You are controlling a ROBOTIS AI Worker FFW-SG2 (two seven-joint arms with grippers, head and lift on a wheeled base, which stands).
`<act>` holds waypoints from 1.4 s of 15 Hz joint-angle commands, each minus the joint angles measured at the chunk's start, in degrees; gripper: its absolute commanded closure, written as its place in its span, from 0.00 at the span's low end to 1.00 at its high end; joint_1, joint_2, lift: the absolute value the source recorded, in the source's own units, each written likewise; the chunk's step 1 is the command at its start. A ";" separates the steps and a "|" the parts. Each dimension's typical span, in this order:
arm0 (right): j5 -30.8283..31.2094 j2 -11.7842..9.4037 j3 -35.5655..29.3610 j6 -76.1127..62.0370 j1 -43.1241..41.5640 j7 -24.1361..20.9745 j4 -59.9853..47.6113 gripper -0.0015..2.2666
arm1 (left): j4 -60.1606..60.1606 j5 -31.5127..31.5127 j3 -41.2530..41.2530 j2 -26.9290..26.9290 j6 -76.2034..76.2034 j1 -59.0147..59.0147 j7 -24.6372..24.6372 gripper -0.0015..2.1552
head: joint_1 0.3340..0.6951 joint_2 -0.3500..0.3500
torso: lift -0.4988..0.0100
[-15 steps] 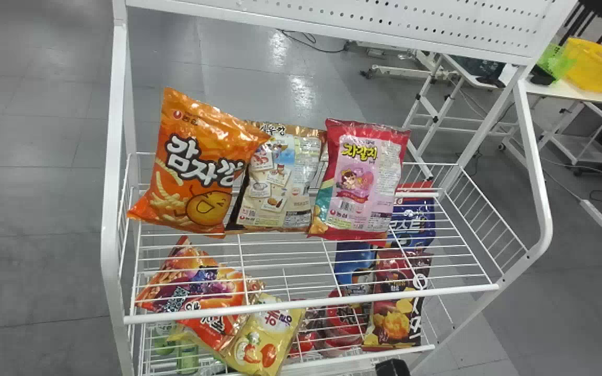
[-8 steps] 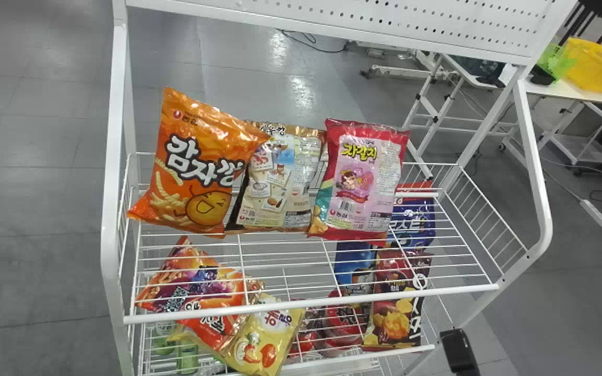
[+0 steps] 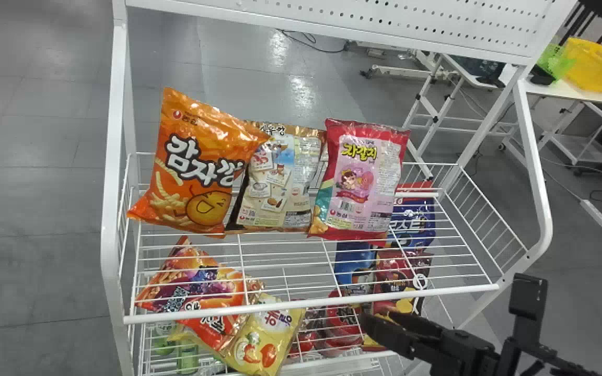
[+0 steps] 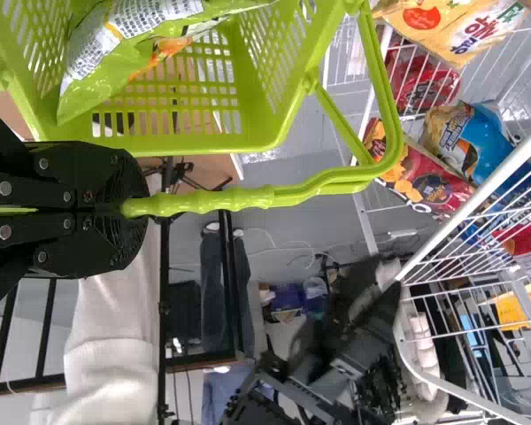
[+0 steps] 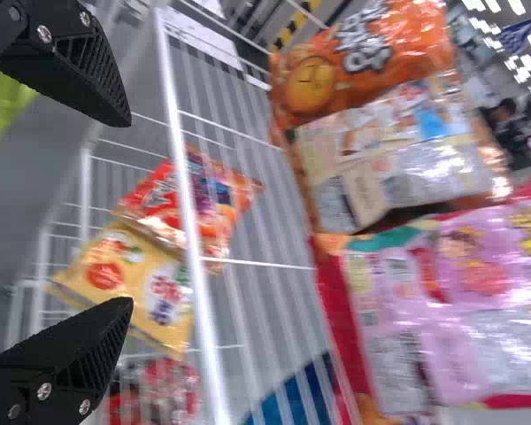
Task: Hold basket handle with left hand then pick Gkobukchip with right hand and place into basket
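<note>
Right pincer (image 3: 377,319) (wide-gapped) near shelf edge (image 3: 311,303)

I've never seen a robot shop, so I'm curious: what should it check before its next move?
1. Left gripper closed on the basket handle: ok.
2. Right gripper open and empty: ok.
3. Bag between its fingers, ready to lift: not ok, none there.
4. Room in the basket: looks ok, beside the green bag.
5. Upper bags, orange and pink, in sight: ok.
6. Which bag is Gkobukchip: cannot tell.
</note>
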 commanded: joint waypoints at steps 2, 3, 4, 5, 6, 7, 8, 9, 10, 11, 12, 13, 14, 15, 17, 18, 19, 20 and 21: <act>7.12 1.71 4.44 -18.30 2.40 -0.66 0.07 0.05 | 0.51 -0.54 -0.30 -0.15 0.07 0.00 0.00 0.80 | 1.00 0.00 | 0.92; 9.05 2.24 5.75 -23.57 3.72 -1.37 0.07 0.06 | 0.60 -0.54 -0.30 -0.15 0.07 0.00 -0.09 0.80 | 1.00 0.00 | 0.92; 10.55 2.50 6.99 -27.44 4.51 -2.16 0.34 0.06 | 0.69 -0.54 -0.30 -0.15 0.07 -0.09 -0.09 0.80 | 1.00 0.00 | 0.92; 11.87 2.76 7.78 -30.25 5.30 -3.04 0.60 0.06 | 0.69 -0.54 -0.30 -0.15 0.07 -0.18 -0.18 0.80 | 1.00 0.00 | 0.92; 13.71 2.94 8.74 -34.64 6.09 -4.09 1.22 0.06 | 0.77 -0.54 -0.22 -0.15 0.07 -0.26 -0.26 0.80 | 1.00 0.00 | 0.92; 14.68 3.12 9.45 -38.33 6.88 -4.79 2.01 0.06 | 0.95 -0.54 -0.22 -0.15 0.07 -0.26 -0.44 0.80 | 1.00 0.00 | 0.92; 14.86 3.12 9.89 -41.32 7.49 -5.32 2.80 0.06 | 1.13 -0.54 -0.13 -0.15 0.07 -0.44 -0.62 0.80 | 1.00 0.00 | 0.92; 15.38 3.20 10.41 -44.49 8.11 -5.94 3.68 0.06 | 1.30 -0.54 -0.13 -0.15 0.07 -0.53 -0.70 0.80 | 1.00 0.00 | 0.92; 16.17 3.29 11.38 -49.06 8.99 -6.64 4.56 0.06 | 1.57 -0.54 -0.04 -0.15 0.07 -0.61 -0.79 0.80 | 1.00 0.00 | 0.92; 16.44 3.29 11.91 -52.57 10.04 -7.43 5.00 0.06 | 1.74 -0.54 -0.04 -0.15 0.07 -0.70 -0.97 0.80 | 1.00 0.00 | 0.92; 16.35 3.47 12.35 -53.63 10.57 -7.61 5.35 0.06 | 1.92 -0.54 -0.04 -0.15 0.07 -0.79 -0.97 0.80 | 1.00 0.00 | 0.92; 15.65 3.64 12.43 -53.98 11.01 -7.61 5.70 0.06 | 2.18 -0.54 -0.04 -0.15 0.07 -0.97 -1.06 0.80 | 1.00 0.00 | 0.92; 14.59 3.82 12.43 -54.68 11.45 -7.61 5.88 0.06 | 2.27 -0.54 -0.04 -0.15 0.07 -0.97 -1.06 0.80 | 1.00 0.00 | 0.92; 14.15 4.08 12.61 -55.56 11.98 -7.61 5.96 0.06 | 2.27 -0.54 -0.04 -0.15 0.07 -0.97 -1.06 0.80 | 1.00 0.00 | 0.92; 14.06 4.08 12.96 -59.08 12.33 -7.61 7.19 0.06 | 2.44 -0.54 -0.04 -0.15 0.07 -0.97 -1.14 0.80 | 1.00 0.00 | 0.92; 14.42 4.08 13.31 -62.24 12.33 -7.69 8.51 0.06 | 2.44 -0.54 0.05 -0.15 0.07 -0.97 -1.14 0.80 | 1.00 0.00 | 0.92; 14.77 4.08 13.66 -64.35 12.42 -7.69 9.13 0.06 | 2.44 -0.54 0.14 -0.15 0.07 -0.97 -1.14 0.80 | 1.00 0.00 | 0.92; 14.77 4.08 13.75 -64.53 12.59 -7.96 9.13 0.06 | 2.44 -0.54 0.14 -0.15 0.07 -0.97 -1.14 0.80 | 1.00 0.00 | 0.92; 14.77 4.17 13.75 -64.53 12.59 -9.10 8.95 0.06 | 2.36 -0.54 0.14 -0.15 0.07 -0.97 -1.14 0.80 | 1.00 0.00 | 0.92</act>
